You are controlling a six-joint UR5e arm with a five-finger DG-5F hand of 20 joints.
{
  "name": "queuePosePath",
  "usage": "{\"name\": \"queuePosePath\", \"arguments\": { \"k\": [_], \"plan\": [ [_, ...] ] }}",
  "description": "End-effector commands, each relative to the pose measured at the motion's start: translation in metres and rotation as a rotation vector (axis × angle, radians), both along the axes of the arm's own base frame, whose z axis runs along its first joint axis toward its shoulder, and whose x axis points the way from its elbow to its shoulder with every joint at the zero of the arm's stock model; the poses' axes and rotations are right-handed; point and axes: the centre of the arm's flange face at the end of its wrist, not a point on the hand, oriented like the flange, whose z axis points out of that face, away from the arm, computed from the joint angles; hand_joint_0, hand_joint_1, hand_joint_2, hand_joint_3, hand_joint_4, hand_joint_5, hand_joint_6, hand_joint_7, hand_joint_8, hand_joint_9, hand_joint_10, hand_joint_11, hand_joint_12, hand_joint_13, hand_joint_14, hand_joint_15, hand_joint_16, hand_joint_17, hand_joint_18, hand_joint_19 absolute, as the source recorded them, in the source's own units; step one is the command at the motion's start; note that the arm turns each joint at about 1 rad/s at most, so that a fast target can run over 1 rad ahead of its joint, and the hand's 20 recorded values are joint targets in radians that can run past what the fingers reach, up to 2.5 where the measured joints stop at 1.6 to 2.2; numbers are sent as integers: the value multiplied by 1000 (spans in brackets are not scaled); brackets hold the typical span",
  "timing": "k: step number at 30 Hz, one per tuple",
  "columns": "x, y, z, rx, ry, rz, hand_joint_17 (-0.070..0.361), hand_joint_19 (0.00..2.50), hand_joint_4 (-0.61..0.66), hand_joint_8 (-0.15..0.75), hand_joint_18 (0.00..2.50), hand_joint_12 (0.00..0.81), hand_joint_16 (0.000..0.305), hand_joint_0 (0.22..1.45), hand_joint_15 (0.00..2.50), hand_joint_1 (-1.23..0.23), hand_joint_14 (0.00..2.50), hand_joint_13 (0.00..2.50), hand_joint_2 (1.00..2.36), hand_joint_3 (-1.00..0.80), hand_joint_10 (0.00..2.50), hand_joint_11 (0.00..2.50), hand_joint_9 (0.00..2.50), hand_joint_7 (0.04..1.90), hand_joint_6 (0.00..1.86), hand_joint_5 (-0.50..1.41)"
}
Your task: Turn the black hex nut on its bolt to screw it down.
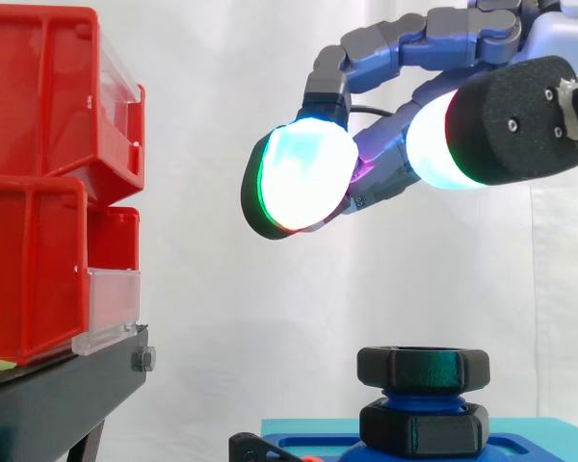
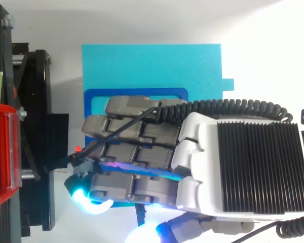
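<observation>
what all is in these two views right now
red bins: at least two, red with clear front lips, stacked at the left
stand: one, black, under the bins
curtain: one, white, behind everything
base block: one, cyan with a darker blue frame, right of the stand
bolt: one, blue, upright on the base block
upper hex nut: one, black, high on the bolt
lower hex nut: one, black, at the bolt's foot
hand: one, grey and white, open above the upper hex nut, not touching it
fingertips: glowing white-cyan with a green rim
</observation>
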Motion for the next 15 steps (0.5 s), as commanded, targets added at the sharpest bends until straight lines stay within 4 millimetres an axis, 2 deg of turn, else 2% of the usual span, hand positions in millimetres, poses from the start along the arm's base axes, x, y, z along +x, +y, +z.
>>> {"name": "queuePosePath", "arguments": {
  "k": [1, 2, 3, 6, 9, 15],
  "plan": [
    [-1, 1, -1, -10, 9, 5, 90, 114, 271, 286, 432, 311, 40, 534, 6, -521, 0, 499, 1000, -500, 2, 97, 592, 1090, 501, -86],
    [0, 2, -2, -17, 10, 10, 90, 113, 273, 285, 432, 310, 40, 534, 3, -518, 0, 499, 1000, -500, 1, 92, 593, 1090, 501, -85],
    [5, 3, -24, -27, 37, 8, 90, 113, 266, 285, 431, 310, 40, 534, 3, -513, 0, 499, 1000, -500, 1, 99, 593, 1091, 501, -85],
    [11, 6, -36, -27, 47, 16, 90, 115, 263, 286, 431, 310, 40, 534, 0, -506, 0, 499, 1000, -500, 2, 99, 593, 1087, 501, -84],
    [22, 10, -30, -23, 29, 17, 90, 119, 261, 287, 429, 310, 40, 535, 0, -500, 0, 499, 1000, -500, 2, 100, 595, 1088, 501, -84],
    [24, 14, -32, -27, 38, 30, 90, 128, 251, 286, 434, 310, 40, 537, 8, -468, 0, 505, 1000, -500, 2, 101, 601, 1139, 501, -74]
  ]
}}
